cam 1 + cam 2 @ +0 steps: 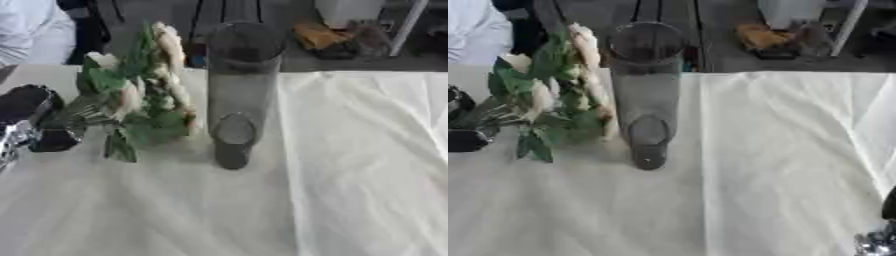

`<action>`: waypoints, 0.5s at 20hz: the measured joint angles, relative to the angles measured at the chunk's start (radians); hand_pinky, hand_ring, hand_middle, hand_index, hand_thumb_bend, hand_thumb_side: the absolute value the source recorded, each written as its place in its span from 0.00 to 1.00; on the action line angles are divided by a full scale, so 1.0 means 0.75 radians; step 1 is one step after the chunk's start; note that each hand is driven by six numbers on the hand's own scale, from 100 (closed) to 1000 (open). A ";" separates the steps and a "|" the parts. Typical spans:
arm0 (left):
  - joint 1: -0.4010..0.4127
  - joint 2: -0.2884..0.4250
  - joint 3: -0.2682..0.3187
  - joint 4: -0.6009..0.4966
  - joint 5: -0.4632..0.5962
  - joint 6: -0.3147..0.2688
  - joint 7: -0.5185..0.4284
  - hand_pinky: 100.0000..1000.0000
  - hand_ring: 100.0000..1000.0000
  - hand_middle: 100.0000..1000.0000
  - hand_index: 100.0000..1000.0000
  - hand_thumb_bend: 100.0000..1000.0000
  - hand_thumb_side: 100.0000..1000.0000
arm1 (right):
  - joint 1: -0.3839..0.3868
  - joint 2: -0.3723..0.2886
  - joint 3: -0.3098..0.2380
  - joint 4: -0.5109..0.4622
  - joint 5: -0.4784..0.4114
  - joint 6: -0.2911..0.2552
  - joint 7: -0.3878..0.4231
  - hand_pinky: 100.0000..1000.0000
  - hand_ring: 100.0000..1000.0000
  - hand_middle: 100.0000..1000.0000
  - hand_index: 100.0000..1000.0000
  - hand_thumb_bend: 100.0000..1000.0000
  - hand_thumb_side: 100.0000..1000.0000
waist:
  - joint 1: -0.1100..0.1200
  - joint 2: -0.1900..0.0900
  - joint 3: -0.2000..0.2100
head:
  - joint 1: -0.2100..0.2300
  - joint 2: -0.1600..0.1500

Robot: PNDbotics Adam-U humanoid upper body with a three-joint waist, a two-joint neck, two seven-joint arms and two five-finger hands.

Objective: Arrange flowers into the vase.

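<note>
One bunch of flowers, held beside an empty vase.

Nearest, at the lower right corner of the right eye view, a sliver of the right robot hand point(881, 235) showed above the white-draped worktop point(350, 175); whether it was apart or together I cannot tell. Further in, the left robot hand point(35, 122) was clamped on the stems of the flowers point(144, 95), blooms tilted up and away, just beside the vase point(241, 90). The tall clear vase stood upright mid-worktop with nothing in it. By my judgement the carrying step was in hand; next the stems would need lifting above the rim and lowering stem-first inside.
</note>
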 measured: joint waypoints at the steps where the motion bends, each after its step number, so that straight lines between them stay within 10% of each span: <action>1: 0.000 -0.002 0.009 -0.011 0.023 0.009 0.024 0.00 0.00 0.00 0.00 0.00 0.27 | 0.000 0.001 0.000 0.000 0.000 0.000 0.000 0.70 0.74 0.54 0.82 0.00 0.98 | -0.001 0.000 0.000 | -0.001 0.000; 10: -0.059 -0.034 0.056 -0.084 0.211 0.048 0.227 0.00 0.00 0.00 0.00 0.00 0.32 | 0.005 0.007 0.000 0.000 0.000 0.002 -0.002 0.70 0.74 0.53 0.82 0.00 0.98 | 0.001 0.000 0.000 | -0.003 0.000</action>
